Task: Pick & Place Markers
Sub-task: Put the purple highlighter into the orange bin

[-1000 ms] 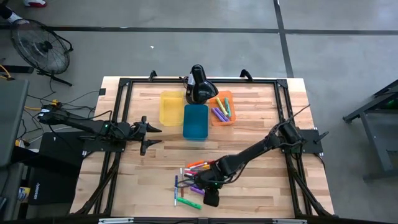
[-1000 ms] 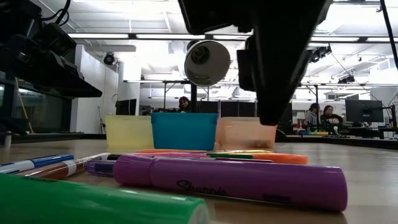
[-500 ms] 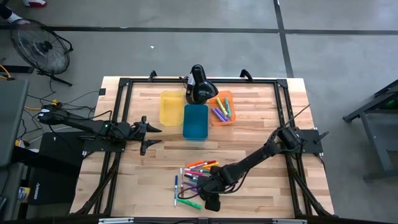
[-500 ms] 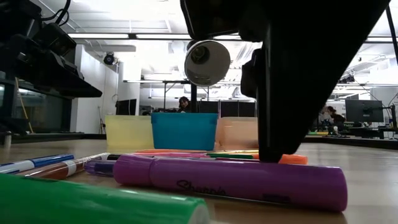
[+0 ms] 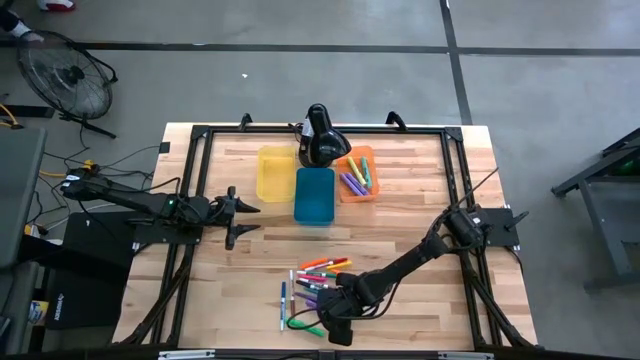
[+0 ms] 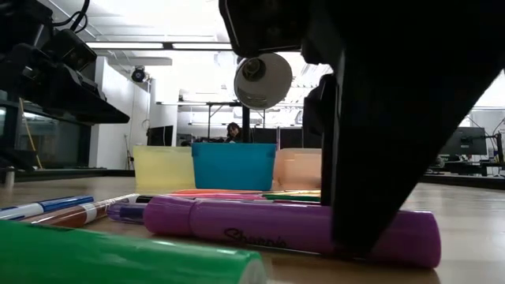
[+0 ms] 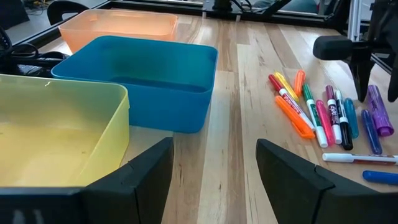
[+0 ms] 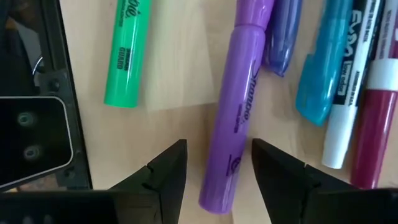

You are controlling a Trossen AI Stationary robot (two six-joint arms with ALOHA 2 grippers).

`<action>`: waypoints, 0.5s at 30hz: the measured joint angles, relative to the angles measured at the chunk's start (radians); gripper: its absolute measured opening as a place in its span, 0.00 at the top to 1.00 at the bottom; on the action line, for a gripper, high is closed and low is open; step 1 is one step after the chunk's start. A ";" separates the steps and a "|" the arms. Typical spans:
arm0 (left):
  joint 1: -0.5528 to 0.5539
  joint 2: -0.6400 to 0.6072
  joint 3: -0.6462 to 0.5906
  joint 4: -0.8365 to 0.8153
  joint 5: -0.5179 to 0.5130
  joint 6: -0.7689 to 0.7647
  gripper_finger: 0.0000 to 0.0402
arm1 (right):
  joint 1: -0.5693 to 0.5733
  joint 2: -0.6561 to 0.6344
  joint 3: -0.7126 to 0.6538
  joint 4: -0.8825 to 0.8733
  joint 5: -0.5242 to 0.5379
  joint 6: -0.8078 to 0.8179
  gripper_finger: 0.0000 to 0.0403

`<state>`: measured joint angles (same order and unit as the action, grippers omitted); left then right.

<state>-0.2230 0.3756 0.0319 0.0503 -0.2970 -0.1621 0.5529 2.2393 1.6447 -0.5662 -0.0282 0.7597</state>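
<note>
Loose markers (image 5: pixel 315 280) in several colours lie flat on the wood near the table's near edge. My right gripper (image 8: pixel 214 180) hangs low over them, open, one finger on each side of a purple marker (image 8: pixel 239 112) near one end, fingers across it. In the low view a dark finger (image 6: pixel 371 158) reaches table level in front of that purple marker (image 6: pixel 260 225). A green marker (image 8: pixel 127 56) lies beside it. My left gripper (image 7: pixel 214 180) waits open at the table's left (image 5: pixel 240 215), facing the bins.
Yellow bin (image 5: pixel 275 172), blue bin (image 5: pixel 314 194) and orange bin (image 5: pixel 356 175) stand in a row at the far side; the orange one holds several markers. A black lamp-like device (image 5: pixel 320 135) stands behind them. A black box (image 8: pixel 31 137) sits by the near edge beside the green marker.
My right gripper has moved toward the table's near edge and come down over the purple marker; in the low view its finger has dropped from above the markers to table level. The markers have stayed in place.
</note>
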 joint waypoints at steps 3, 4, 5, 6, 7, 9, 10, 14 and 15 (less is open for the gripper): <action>0.000 0.000 0.000 0.000 0.000 0.000 0.44 | 0.001 0.009 0.000 0.001 0.021 -0.007 0.58; 0.000 0.000 0.000 0.000 0.000 0.000 0.44 | 0.001 0.011 0.000 0.000 0.027 -0.019 0.58; 0.000 0.000 0.000 0.000 0.000 0.000 0.44 | 0.001 0.018 0.000 -0.001 0.034 -0.028 0.58; 0.000 0.000 0.000 0.000 0.000 0.000 0.44 | 0.001 0.025 0.000 -0.001 0.040 -0.035 0.58; 0.000 0.000 0.000 0.000 0.000 0.000 0.44 | 0.001 0.030 0.001 -0.003 0.047 -0.043 0.58; 0.000 0.000 0.000 0.000 0.000 0.000 0.44 | 0.002 0.045 0.003 -0.011 0.056 -0.056 0.58; 0.000 0.000 0.000 0.000 0.000 0.000 0.44 | 0.002 0.050 0.004 -0.014 0.059 -0.059 0.58; 0.000 0.000 0.000 0.000 0.000 0.000 0.44 | 0.010 0.059 0.006 -0.031 0.103 -0.080 0.58; 0.000 0.000 0.000 0.000 0.000 0.000 0.44 | 0.009 0.059 0.006 -0.037 0.109 -0.084 0.58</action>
<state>-0.2230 0.3756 0.0319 0.0502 -0.2970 -0.1623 0.5621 2.2982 1.6505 -0.6034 0.0810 0.6753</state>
